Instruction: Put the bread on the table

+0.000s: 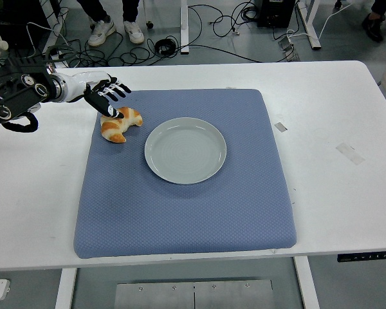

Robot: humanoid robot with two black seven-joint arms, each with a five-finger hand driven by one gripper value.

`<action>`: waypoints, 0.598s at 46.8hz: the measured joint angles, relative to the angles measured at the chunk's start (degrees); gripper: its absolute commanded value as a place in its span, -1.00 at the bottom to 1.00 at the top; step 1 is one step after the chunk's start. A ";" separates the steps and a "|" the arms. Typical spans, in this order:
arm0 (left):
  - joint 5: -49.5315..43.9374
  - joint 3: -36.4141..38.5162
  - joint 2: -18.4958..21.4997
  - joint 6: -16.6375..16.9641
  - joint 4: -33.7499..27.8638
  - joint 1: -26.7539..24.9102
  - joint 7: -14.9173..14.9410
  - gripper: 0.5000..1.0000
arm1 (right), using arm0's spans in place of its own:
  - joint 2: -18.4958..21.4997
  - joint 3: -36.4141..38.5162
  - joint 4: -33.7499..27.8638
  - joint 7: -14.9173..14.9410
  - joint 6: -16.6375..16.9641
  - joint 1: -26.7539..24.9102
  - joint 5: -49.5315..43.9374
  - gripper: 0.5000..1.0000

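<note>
A golden croissant-shaped bread (120,124) lies on the blue mat (180,219) near its far left corner, just left of the plate. My left hand (108,98) hovers right behind and above it, with the fingers spread and holding nothing. The thumb tip (114,112) is at the bread's upper left edge; I cannot tell if it touches. The black left arm (19,93) comes in from the left edge. My right arm is out of view.
A pale green plate (185,150) with nothing on it sits on the mat's far middle. The white table (347,193) shows small tape marks at the right (350,153). Cables and a person's shoes (116,31) lie on the floor beyond the table.
</note>
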 measured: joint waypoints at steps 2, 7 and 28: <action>-0.11 -0.93 0.00 0.00 -0.01 -0.24 0.04 0.48 | 0.00 0.00 0.00 0.00 0.00 0.02 0.00 1.00; -0.19 -3.87 0.14 0.00 0.04 -0.68 0.06 0.48 | 0.00 0.04 0.07 0.01 0.00 -0.01 0.01 1.00; -11.10 -11.69 -0.15 -0.01 6.15 -1.54 -0.26 0.63 | 0.00 0.08 0.16 0.04 0.00 -0.04 0.01 1.00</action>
